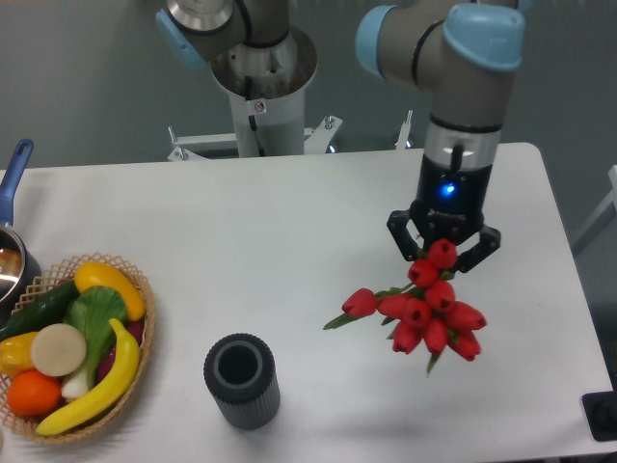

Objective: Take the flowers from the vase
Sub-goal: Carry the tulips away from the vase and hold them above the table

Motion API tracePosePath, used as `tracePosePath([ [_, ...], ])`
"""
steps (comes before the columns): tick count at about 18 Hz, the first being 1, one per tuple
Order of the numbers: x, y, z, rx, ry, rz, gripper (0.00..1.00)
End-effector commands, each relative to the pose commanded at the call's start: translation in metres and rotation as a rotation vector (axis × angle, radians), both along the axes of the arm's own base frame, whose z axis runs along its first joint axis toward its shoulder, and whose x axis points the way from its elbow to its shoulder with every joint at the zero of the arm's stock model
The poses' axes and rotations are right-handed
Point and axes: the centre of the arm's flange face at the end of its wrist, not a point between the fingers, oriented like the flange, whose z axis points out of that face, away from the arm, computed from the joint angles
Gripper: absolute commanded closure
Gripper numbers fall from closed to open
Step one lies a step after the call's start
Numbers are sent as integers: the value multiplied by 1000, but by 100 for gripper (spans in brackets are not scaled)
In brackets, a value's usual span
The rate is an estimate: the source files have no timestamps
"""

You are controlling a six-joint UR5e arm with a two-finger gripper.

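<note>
The flowers (424, 311), a bunch of red tulip buds with green stems and leaves, hang right of the table's middle, under my gripper (442, 253). Its two dark fingers close around the top of the bunch, whose stems are hidden behind the buds. One bud (360, 303) sticks out to the left on a green leaf. The vase (241, 380), a dark grey ribbed cylinder with an empty round mouth, stands upright near the front edge, well left of the flowers.
A wicker basket (145, 333) of fruit and vegetables sits at the front left. A blue-handled pot (13, 183) shows at the left edge. The robot's base (262, 77) stands behind the table. A dark object (603, 417) sits at the front right corner.
</note>
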Motion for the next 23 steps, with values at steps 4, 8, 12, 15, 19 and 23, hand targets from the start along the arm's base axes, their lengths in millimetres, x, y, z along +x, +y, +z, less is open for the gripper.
tracePosePath([
  [4,6,10,-9,-102,20,-37,99],
  [8,12,25,-27,-207,22,-67,98],
  [12,15,24,-35,-252,0,-89,98],
  [15,18,23,-41,-259,-10,-92,97],
  [19,21,22,-47,-264,-16,-92,97],
  [23,22,21,-48,-264,-19,-93,97],
])
